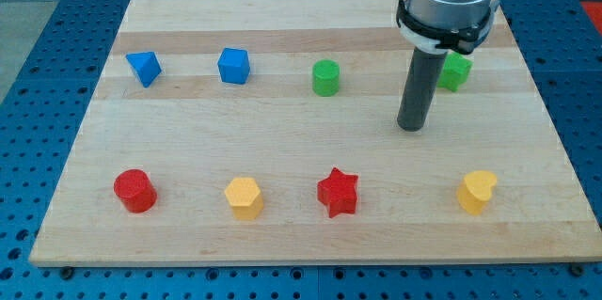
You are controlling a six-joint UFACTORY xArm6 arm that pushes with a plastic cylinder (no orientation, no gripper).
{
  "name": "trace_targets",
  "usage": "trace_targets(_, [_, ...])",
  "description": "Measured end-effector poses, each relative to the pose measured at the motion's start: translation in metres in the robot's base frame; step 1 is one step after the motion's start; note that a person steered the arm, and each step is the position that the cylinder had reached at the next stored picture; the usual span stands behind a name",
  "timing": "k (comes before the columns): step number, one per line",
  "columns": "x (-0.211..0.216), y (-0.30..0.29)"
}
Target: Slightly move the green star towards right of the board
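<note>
Your green star (456,71) sits near the bench's (282,234) top right corner, partly hidden behind the rod. My tip (411,128) rests just below and left of it, apparently not touching. There is no end effector to open or close, only the rod. The star looks like a small, light, rigid plastic piece that should slide easily and may spin if pushed off-centre. Nothing to grasp: you should contact its left side squarely, at mid-height of its outline, and nudge briefly rightward.

star (455,71) right of my tip (411,127)
</note>
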State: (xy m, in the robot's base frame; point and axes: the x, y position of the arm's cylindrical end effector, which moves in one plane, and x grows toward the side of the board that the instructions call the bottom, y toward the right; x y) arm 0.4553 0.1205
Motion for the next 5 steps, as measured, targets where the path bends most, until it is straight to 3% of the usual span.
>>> trace_targets(3, [-0.082,0.031])
trace_targets(5, [-0.101,0.043])
